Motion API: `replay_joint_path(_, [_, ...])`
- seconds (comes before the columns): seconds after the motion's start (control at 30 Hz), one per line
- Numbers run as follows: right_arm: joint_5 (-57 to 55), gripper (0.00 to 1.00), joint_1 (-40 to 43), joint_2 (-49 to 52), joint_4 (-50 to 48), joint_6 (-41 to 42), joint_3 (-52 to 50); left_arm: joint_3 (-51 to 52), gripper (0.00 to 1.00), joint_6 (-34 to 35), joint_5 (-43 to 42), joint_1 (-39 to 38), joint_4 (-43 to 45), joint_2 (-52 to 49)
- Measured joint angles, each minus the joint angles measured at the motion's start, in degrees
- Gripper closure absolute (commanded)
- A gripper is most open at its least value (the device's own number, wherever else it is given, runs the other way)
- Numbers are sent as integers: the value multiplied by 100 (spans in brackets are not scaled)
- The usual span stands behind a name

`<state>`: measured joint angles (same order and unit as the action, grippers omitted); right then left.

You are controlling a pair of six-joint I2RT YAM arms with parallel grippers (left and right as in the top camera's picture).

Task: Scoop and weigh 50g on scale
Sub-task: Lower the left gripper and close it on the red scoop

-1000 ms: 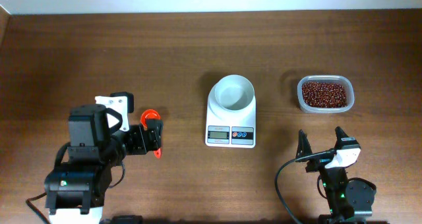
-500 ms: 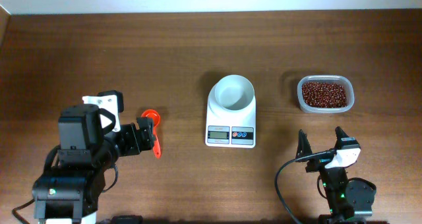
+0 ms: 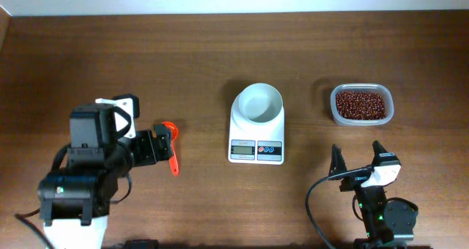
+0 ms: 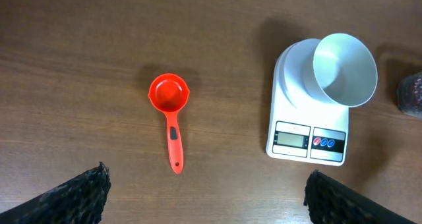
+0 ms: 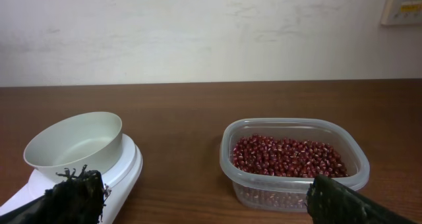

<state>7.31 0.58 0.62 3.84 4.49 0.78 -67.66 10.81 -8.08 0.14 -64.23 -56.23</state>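
Left gripper (image 4: pixel 208 169) is shifted back, spread over ungripped scoop (image 4: pixel 170 112); right gripper (image 3: pixel 356 148) spread; nothing scooped onto scale (image 3: pixel 256 132).

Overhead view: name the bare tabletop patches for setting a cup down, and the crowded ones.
Bare: the strip behind the scale and tub of red beans, to the far edge; the gap between the orange scoop and scale; the front middle, before the scale. Crowded: around the scoop, where the left arm hangs over it; the narrower gap between scale and tub.
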Motion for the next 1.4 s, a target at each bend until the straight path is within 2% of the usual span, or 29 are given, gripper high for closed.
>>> replay_joint_path(1.07, [0, 1, 0, 0, 0, 4, 0, -199, 1, 101, 2, 0, -146, -190])
replay_joint_path(1.23, [0, 1, 0, 0, 0, 2, 0, -216, 1, 501, 4, 0, -334, -278])
replay_joint_path(1.4, [0, 1, 0, 0, 0, 2, 0, -238, 9, 933, 234, 0, -758, -793])
